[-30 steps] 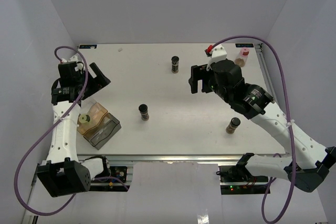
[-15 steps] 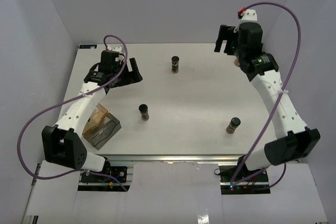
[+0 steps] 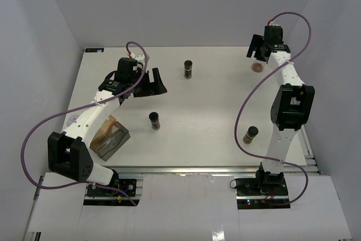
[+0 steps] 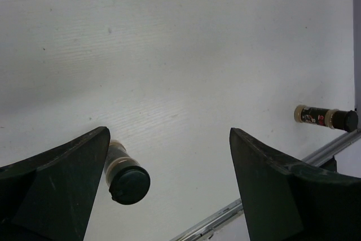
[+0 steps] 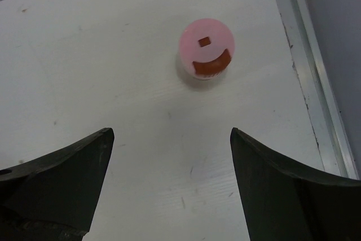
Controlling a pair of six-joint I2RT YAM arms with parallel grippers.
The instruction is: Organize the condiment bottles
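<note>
Three black-capped condiment bottles stand apart on the white table (image 3: 214, 105): one at the back middle (image 3: 188, 69), one left of centre (image 3: 154, 120), one at the front right (image 3: 250, 135). A pink-capped bottle (image 5: 206, 48) stands near the back right edge, partly hidden under my right arm in the top view (image 3: 258, 67). My left gripper (image 3: 152, 82) hovers open behind the left-of-centre bottle (image 4: 125, 176), which shows beside its left finger, not between the jaws. My right gripper (image 5: 172, 132) is open above the table, just short of the pink-capped bottle, nothing between its fingers.
A grey rectangular box (image 3: 110, 137) with something amber inside sits at the front left, beside my left arm. The table's metal rail (image 5: 307, 77) runs close to the right of the pink-capped bottle. The front-right bottle also shows far off in the left wrist view (image 4: 326, 118).
My left gripper swung from the far left toward the table's middle. My right arm stretched from the centre right out to the back right corner, over the pink-capped bottle. No bottle moved.
</note>
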